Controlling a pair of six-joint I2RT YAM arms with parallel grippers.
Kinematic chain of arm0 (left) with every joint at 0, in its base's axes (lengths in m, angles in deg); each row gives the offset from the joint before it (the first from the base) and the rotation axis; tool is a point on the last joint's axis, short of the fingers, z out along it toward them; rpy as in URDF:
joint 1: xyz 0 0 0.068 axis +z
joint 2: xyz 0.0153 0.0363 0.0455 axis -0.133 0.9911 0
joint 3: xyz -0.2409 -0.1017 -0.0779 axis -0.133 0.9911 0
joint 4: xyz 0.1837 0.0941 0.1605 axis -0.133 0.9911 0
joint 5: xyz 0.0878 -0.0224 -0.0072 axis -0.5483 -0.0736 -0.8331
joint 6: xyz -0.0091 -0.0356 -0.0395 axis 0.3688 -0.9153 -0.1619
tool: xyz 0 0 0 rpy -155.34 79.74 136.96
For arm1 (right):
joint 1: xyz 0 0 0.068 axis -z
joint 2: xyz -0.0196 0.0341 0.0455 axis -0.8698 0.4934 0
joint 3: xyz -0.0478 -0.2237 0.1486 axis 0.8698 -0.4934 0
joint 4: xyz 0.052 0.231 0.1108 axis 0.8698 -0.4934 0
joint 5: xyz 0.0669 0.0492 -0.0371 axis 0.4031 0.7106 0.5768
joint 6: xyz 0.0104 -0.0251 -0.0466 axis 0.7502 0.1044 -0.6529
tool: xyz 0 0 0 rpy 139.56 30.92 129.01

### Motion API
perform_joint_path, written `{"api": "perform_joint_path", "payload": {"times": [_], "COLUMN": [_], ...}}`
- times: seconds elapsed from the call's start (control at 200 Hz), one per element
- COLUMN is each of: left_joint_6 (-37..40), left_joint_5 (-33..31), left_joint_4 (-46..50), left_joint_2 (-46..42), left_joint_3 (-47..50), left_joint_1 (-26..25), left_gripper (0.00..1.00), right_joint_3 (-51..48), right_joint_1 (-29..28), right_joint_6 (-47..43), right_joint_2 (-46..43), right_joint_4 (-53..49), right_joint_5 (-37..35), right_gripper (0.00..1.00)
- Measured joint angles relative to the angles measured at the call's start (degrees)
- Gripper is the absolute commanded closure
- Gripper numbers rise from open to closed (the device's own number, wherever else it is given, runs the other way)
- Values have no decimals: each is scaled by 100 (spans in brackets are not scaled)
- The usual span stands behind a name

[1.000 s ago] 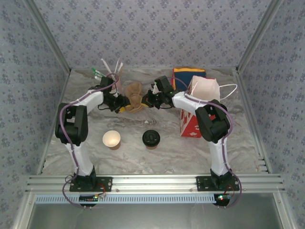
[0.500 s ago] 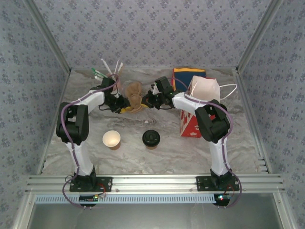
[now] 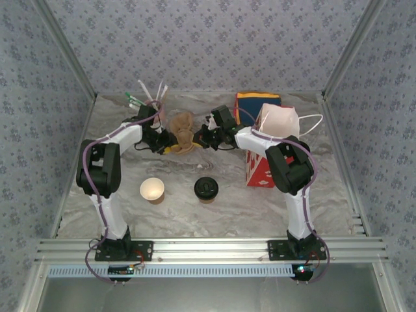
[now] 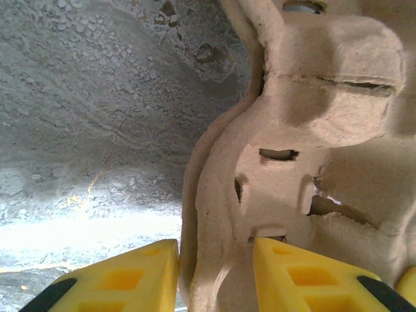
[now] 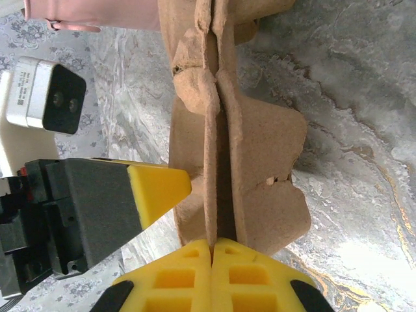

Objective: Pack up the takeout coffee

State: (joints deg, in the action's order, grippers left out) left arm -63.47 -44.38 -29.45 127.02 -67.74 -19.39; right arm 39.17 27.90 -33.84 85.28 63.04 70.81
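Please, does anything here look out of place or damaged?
The pulp cup carrier looks odd: it is folded shut and held on edge, pinched by the right gripper, with the left gripper straddling it. The takeout coffee stands apart, unpacked. A white handle sticks out from the red carton.

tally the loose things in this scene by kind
lidded coffee cup: 1
open paper cup: 1
pulp tray: 1
straw holder: 1
red carton: 1
blue-yellow packet: 1
total: 6
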Motion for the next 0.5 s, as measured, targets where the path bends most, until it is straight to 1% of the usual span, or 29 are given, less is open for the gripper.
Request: {"api": "perform_joint_path", "payload": {"times": [0.245,0.32,0.375,0.445,0.5], "left_joint_6": [-2,11,24,35,33], "left_joint_5": [2,4,2,-20,-26], "left_joint_4": [-4,-7,-4,4,7], "left_joint_2": [-55,-68,-72,-72,-74], "left_joint_3": [0,0,0,0,0], "left_joint_1": [0,2,7,11,11], "left_gripper": [65,55,54,51,51], "right_joint_3": [-9,-9,-9,-9,-9], "right_joint_1": [-2,-2,-2,-2,-11], "right_joint_6": [24,37,39,39,39], "right_joint_2": [0,0,0,0,0], "right_joint_4": [2,2,2,2,7], "right_joint_5": [0,0,2,2,2], "right_gripper": [100,100,100,100,100]}}
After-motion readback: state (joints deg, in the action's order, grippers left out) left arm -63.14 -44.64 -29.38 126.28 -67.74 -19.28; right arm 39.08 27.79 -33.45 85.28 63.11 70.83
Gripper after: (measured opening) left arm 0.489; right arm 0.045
